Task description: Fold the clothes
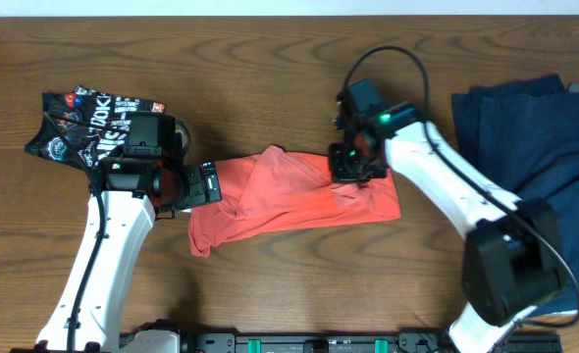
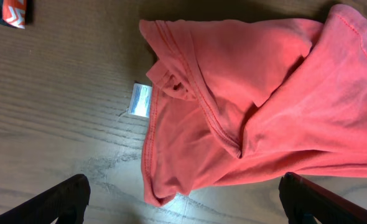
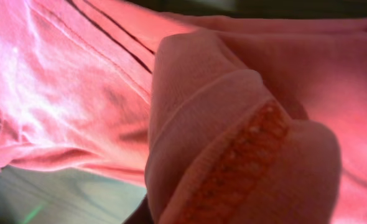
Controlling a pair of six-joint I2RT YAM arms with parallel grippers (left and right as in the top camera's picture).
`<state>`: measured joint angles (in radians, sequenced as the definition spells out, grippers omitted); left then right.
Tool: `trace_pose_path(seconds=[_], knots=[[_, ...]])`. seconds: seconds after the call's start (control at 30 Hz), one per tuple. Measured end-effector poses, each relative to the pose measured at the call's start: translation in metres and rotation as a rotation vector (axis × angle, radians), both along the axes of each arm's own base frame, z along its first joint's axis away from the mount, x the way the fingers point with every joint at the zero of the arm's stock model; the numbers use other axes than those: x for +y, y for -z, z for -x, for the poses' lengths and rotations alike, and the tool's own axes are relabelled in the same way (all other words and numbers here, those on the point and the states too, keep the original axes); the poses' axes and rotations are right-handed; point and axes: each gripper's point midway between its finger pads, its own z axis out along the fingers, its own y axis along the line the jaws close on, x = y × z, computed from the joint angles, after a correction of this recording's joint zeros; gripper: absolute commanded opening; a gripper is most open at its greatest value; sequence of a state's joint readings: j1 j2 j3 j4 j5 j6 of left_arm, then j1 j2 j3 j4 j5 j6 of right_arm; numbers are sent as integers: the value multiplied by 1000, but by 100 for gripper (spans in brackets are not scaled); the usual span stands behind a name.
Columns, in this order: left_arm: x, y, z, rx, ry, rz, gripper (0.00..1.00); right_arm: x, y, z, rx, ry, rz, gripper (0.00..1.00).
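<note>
At about 10 o'clock on the desk (image 1: 270, 59) lies the small black printed garment (image 1: 74, 123), crumpled, with its right part hidden under the left arm. Just toward 4 o'clock from it, the left claw (image 1: 207, 183) points toward 3 o'clock at the left end of the coral-red T-shirt (image 1: 299, 196). In the left wrist view its dark fingers (image 2: 62, 199) sit at the two lower corners, far apart. The claw is wide and holds nothing. Between the fingers lies the shirt's seamed edge, and a small white label (image 2: 140, 99) rests on the wood at that edge's 9 o'clock side.

The T-shirt lies in the middle of the desk, gathered into a rough band that runs from 9 to 3 o'clock. A loose flap is turned up along its top. No chest lettering shows.

At about 1 o'clock of the shirt, the right claw (image 1: 353, 169) is raised over the cloth's upper right part. The right wrist view is filled with coral fabric, with a bunched fold and a stitched hem (image 3: 246, 155) close to the lens. This claw is nearly shut and grips the cloth.

At 3 o'clock, by the desk's right edge, the dark navy garment (image 1: 525, 123) lies well apart from the shirt. Its lower part is under the right arm.
</note>
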<state>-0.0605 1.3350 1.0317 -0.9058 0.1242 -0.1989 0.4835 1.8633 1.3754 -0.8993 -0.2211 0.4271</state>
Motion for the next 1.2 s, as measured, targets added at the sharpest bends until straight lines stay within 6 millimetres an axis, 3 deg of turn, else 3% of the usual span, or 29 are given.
trace_pose_path(seconds=[0.1, 0.2, 0.33, 0.5, 0.63, 0.8, 1.0, 1.2], knots=[[0, 0, 0, 2, 0, 0, 98, 19, 10, -6, -15, -17, -38, 38], [0, 0, 1, 3, 0, 0, 98, 39, 8, -8, -33, -65, -118, 53], [0, 0, 1, 5, 0, 0, 98, 66, -3, 5, -23, -207, -257, 57], [0, 1, 2, 8, 0, -1, 98, 72, -8, 13, -6, -269, -311, 58], [0, 0, 0, -1, 0, 0, 98, 49, -3, 12, 20, -235, -243, 60], [-1, 10, -13, -2, 1, 0, 98, -8, -16, 3, -12, -125, -69, 63], [-2, 63, -20, 142, 44, -6, 98, -61, -57, 1, -96, -21, 47, 64], [-2, 112, -26, 238, 68, 55, 98, -86, -61, 2, -85, 29, 100, 65]])
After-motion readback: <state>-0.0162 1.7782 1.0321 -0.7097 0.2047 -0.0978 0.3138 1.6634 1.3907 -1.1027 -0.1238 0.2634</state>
